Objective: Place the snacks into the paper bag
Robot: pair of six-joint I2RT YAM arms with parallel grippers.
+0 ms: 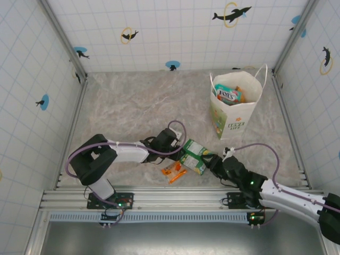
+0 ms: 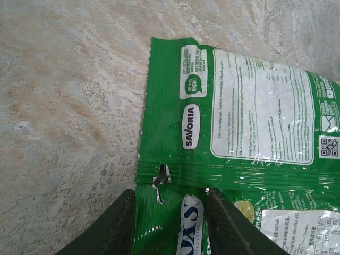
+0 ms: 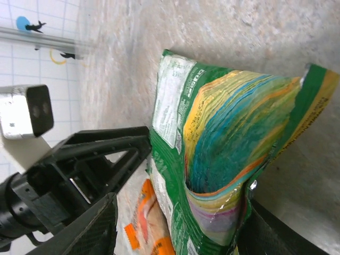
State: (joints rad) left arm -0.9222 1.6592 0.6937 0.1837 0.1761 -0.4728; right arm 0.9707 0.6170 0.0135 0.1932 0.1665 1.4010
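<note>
One glossy green-and-white snack packet (image 1: 195, 155), crinkled, with left pincer (image 2: 171, 195) and right pincer (image 3: 178, 208) both agape astride it.

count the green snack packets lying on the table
1: the green packet beside the small orange packet; another could be hidden beneath it.

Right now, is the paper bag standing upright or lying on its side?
Upright. The paper bag stands on its base, mouth open upward, with snack packets visible inside.
</note>
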